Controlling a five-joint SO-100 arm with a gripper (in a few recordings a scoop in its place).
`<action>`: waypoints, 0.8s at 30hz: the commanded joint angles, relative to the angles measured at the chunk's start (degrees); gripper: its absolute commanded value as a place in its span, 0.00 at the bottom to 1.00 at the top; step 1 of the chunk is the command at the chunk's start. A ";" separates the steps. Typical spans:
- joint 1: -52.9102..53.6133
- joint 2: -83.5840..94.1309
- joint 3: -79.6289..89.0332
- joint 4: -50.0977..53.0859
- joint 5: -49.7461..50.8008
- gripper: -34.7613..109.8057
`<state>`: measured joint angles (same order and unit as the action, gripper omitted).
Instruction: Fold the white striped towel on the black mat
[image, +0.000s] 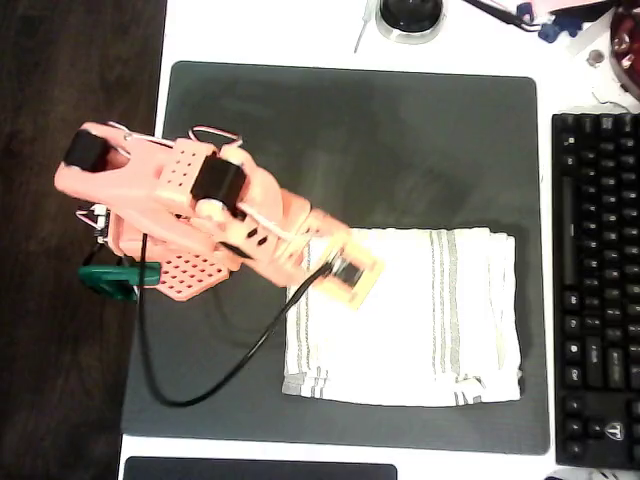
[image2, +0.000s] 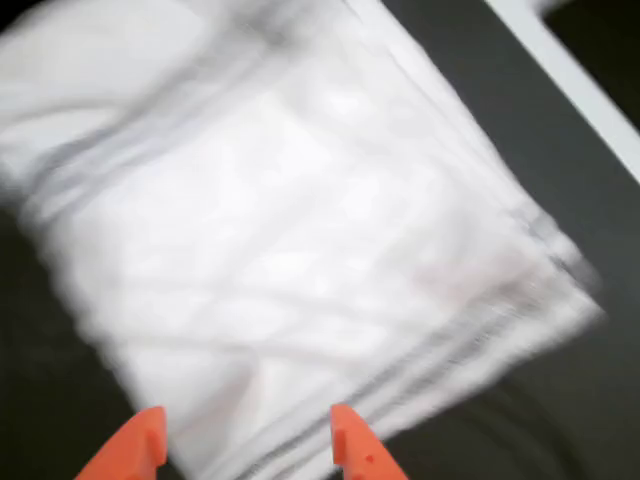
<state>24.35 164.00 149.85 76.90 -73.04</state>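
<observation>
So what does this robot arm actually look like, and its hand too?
The arm is salmon-orange plastic, chunky and blocky, with panels perforated by grids of small holes. Black motor blocks sit at its joints, and a black cable loops out from it. Thin red and white wires show near its top. Its hand ends in two pointed orange fingers.

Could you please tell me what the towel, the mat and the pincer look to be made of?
Towel: soft woven cloth, white with grey stripes; it wrinkles and its edges lie uneven. Mat: matte dark sheet, perhaps rubber or fabric-faced foam; flat and without glare. Pincer: orange rigid plastic, probably 3D-printed, judging by the arm's perforated panels.
</observation>
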 joint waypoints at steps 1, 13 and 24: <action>7.12 -3.08 1.85 1.41 -0.09 0.40; 20.13 -9.93 8.79 -3.69 1.41 0.44; 19.34 -1.76 30.50 -25.40 1.14 0.39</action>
<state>44.30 161.81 175.87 56.51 -71.28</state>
